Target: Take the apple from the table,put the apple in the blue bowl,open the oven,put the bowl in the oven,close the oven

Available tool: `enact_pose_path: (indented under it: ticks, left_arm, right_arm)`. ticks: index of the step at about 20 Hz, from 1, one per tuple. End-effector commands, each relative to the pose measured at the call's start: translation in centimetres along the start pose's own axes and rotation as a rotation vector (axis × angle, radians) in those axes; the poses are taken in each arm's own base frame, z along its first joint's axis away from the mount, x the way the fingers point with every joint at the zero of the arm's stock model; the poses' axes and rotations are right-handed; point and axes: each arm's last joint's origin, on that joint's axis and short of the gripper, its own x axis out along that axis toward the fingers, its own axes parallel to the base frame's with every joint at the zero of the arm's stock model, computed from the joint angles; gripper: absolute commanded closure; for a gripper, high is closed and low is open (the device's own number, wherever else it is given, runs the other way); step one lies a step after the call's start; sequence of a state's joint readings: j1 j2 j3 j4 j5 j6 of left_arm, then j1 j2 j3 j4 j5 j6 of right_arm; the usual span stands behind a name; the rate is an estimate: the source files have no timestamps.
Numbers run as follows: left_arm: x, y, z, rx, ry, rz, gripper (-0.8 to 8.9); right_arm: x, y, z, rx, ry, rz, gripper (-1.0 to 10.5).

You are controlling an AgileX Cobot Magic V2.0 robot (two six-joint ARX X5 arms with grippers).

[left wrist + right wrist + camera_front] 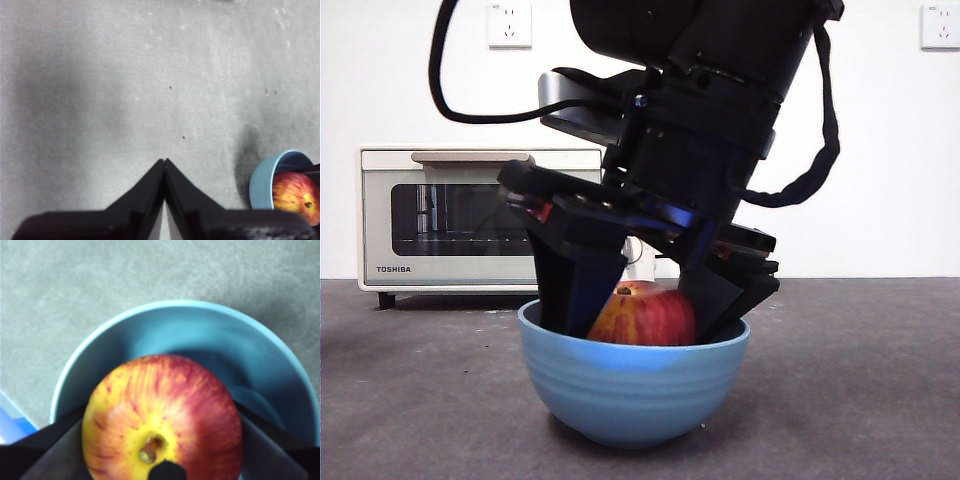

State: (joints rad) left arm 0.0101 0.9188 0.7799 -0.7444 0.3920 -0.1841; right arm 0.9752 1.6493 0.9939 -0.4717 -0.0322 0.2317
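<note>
The right gripper (640, 300) slanted down into the blue bowl (632, 385), one black jaw on each side of the apple (642, 315), pressed against its flanks, so it was holding the fruit. The apple sat inside the bowl, its top with the stem end rising a little above the rim. From the right wrist camera the apple (162, 415) filled the bowl's (200, 335) hollow, red streaks over yellow, stem dimple facing up, dark jaws flanking it on two sides.

The bowl stood on the table (860, 380) near the front. The oven (470, 215) stood farther back at about ten o'clock from the bowl, well apart from it, door closed, partly hidden behind the arm.

The left gripper (164, 162) waited off to one side over bare table (125, 75), its jaws pinched together at the tips with nothing between them. Its camera caught the bowl (261, 182) and the apple (295, 195) at the edge of its picture, well apart from its jaws
</note>
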Motion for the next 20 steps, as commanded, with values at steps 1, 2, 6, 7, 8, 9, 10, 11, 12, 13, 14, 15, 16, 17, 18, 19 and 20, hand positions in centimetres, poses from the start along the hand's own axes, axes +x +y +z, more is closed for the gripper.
enact_pose_path:
  ticks: [1, 2, 6, 7, 8, 9, 10, 11, 12, 13, 14, 15, 16, 17, 18, 19, 20]
  left_arm:
    - [0.0, -0.1, 0.1, 0.015, -0.003, -0.003, 8.19]
    - [0.0, -0.1, 0.1, 0.015, -0.002, -0.003, 8.18]
    - [0.0, -0.1, 0.1, 0.015, -0.003, -0.003, 8.18]
    - [0.0, -0.1, 0.1, 0.015, -0.002, -0.003, 8.18]
    - [0.0, -0.1, 0.1, 0.015, -0.003, -0.003, 8.18]
    - [0.0, -0.1, 0.1, 0.015, -0.002, -0.003, 8.18]
    - [0.0, -0.1, 0.1, 0.015, -0.002, -0.003, 8.19]
    - [0.0, -0.1, 0.1, 0.015, -0.002, -0.003, 8.18]
    - [0.0, -0.1, 0.1, 0.015, -0.003, -0.003, 8.18]
    - [0.0, -0.1, 0.1, 0.015, -0.003, -0.003, 8.19]
    - [0.0, -0.1, 0.1, 0.015, -0.002, -0.003, 8.19]
    - [0.0, -0.1, 0.1, 0.015, -0.002, -0.003, 8.18]
    - [0.0, -0.1, 0.1, 0.015, -0.002, -0.003, 8.18]
    - [0.0, -0.1, 0.1, 0.015, -0.003, -0.003, 8.19]
    - [0.0, -0.1, 0.1, 0.017, -0.008, -0.004, 8.19]
    - [0.0, -0.1, 0.2, 0.021, -0.017, -0.006, 8.19]
    - [-0.1, -0.2, 0.3, 0.026, -0.028, -0.012, 8.19]
  right_arm:
    - [0.3, 0.0, -0.2, 0.01, 0.004, -0.006, 6.6]
    - [0.3, 0.1, -0.2, 0.007, 0.003, -0.006, 6.5]
    - [0.1, 0.1, -0.1, 0.025, 0.0, -0.008, 4.8]
    - [0.1, 0.1, -0.1, 0.025, 0.0, -0.008, 3.7]
    - [0.1, 0.1, -0.1, 0.025, 0.001, -0.008, 3.3]
    - [0.1, 0.2, -0.1, 0.025, 0.0, -0.008, 3.4]
    - [0.1, 0.2, -0.1, 0.025, 0.0, -0.008, 3.4]
    - [-0.1, 0.2, 0.0, 0.025, -0.001, -0.01, 3.4]
    - [-0.3, 0.2, 0.1, 0.025, -0.004, -0.016, 3.4]
    - [-0.7, 0.3, 0.3, 0.024, -0.012, -0.025, 3.4]
    - [-1.2, 0.3, 0.7, 0.024, -0.026, -0.026, 3.4]
    - [-1.8, 0.4, 1.0, 0.024, -0.038, -0.023, 3.4]
    - [-2.5, 0.5, 1.3, 0.024, -0.049, -0.02, 3.5]
    - [-3.2, 0.6, 1.6, 0.023, -0.054, -0.019, 3.5]
    - [-4.0, 0.7, 1.8, 0.023, -0.056, -0.018, 3.5]
    - [-5.0, 0.7, 1.9, 0.023, -0.06, -0.02, 3.5]
    - [-5.9, 0.8, 1.9, 0.023, -0.071, -0.016, 3.5]
